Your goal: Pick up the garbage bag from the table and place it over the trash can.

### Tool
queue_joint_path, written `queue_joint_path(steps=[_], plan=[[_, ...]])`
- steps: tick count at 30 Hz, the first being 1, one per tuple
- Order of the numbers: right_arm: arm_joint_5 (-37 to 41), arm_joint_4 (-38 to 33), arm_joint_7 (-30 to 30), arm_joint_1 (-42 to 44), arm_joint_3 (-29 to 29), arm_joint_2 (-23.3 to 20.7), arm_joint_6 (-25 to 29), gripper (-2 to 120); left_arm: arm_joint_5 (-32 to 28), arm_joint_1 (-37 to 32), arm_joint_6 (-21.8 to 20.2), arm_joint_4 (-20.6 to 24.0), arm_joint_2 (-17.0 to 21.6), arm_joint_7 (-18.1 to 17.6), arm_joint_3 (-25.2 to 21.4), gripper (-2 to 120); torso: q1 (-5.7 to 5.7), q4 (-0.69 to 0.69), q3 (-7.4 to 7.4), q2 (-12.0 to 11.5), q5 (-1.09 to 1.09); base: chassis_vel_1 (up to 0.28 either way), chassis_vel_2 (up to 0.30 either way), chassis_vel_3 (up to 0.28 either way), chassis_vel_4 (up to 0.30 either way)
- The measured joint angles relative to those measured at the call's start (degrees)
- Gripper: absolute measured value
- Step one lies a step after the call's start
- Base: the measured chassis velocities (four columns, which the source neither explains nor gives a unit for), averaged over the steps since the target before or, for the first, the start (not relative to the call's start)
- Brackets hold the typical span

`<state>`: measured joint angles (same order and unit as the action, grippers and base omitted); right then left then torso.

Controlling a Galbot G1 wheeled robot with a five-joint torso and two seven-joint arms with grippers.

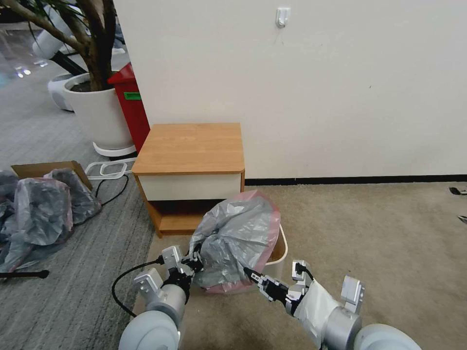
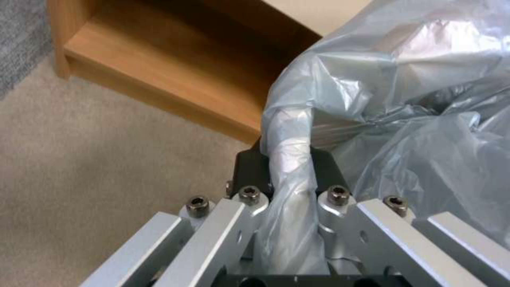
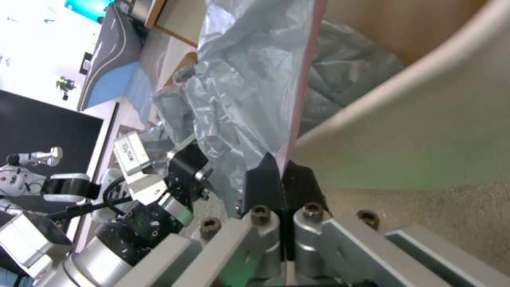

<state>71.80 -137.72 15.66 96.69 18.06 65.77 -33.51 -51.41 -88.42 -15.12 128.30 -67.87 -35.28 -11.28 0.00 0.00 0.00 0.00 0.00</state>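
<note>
Draping step: left gripper [image 1: 194, 263] and right gripper [image 1: 251, 275], jaws clamped on garbage bag [image 1: 237, 233] edges, above trash can [image 1: 278, 253]. Next, probably: spread and lower the pink rim.

Head camera high, looking down; wrist cameras close; all share garbage bag [image 1: 236, 233].

Red bin [image 1: 130, 104] stands against the wall corner, just beside a white planter [image 1: 99, 114] holding a tree trunk. Heap of grey bags [image 1: 41, 211] lies on the striped grey carpet at left, touching an open cardboard box [image 1: 46, 168]. White wall hook [image 1: 282, 16] high on the wall; black cable [image 1: 114, 192] runs along the floor near the box.
</note>
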Motion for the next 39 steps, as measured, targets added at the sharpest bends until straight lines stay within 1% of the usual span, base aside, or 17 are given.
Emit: queue_joint_path(steps=[4,13,19,25,33,35,36,39], plan=[[-0.6,0.0,-0.2,0.1,0.0,0.2,0.0,0,0.0,0.5,-0.4,-0.6,-0.1,-0.5,0.2,7,0.00,0.00,0.00,0.0,0.00,0.000,0.000,0.000,0.000],[-1.0,-2.1,0.8,1.2,3.3,-1.3,0.6,0,-1.9,1.6,-0.5,-1.6,0.5,-1.5,-0.9,7,0.00,0.00,0.00,0.0,0.00,0.000,0.000,0.000,0.000],[-1.0,-2.3,1.8,1.6,5.3,-1.5,1.5,0,-3.3,2.2,-0.5,-1.7,0.7,-1.8,-1.2,7,0.00,0.00,0.00,0.0,0.00,0.000,0.000,0.000,0.000],[-1.0,-1.6,3.5,1.5,7.6,-0.6,2.5,0,-4.1,2.5,-0.6,-1.9,1.0,-2.0,-1.6,6,0.00,0.00,0.00,0.0,0.00,0.000,0.000,0.000,0.000],[-1.3,-1.4,4.2,1.8,8.2,0.4,2.7,0,-4.7,2.7,-0.6,-1.9,1.2,-2.0,-1.8,6,0.00,0.00,0.00,0.0,0.00,0.000,0.000,0.000,0.000],[-2.1,-2.2,5.2,1.9,8.4,1.0,2.7,0,-4.9,2.7,-0.5,-1.9,1.2,-2.0,-1.8,6,0.00,0.00,0.00,0.0,0.01,0.000,0.000,0.000,0.000],[-3.3,-4.0,5.8,2.6,9.2,1.8,2.7,0,-5.1,2.8,-0.6,-2.2,1.2,-2.0,-1.9,6,0.00,0.00,0.00,0.0,0.00,0.000,0.000,0.000,0.000],[-4.5,-5.2,6.0,3.3,10.4,2.5,2.9,2,-5.3,2.9,-0.5,-2.4,1.2,-2.0,-1.9,6,0.00,0.00,0.00,0.0,-0.02,0.000,0.000,0.000,0.000]])
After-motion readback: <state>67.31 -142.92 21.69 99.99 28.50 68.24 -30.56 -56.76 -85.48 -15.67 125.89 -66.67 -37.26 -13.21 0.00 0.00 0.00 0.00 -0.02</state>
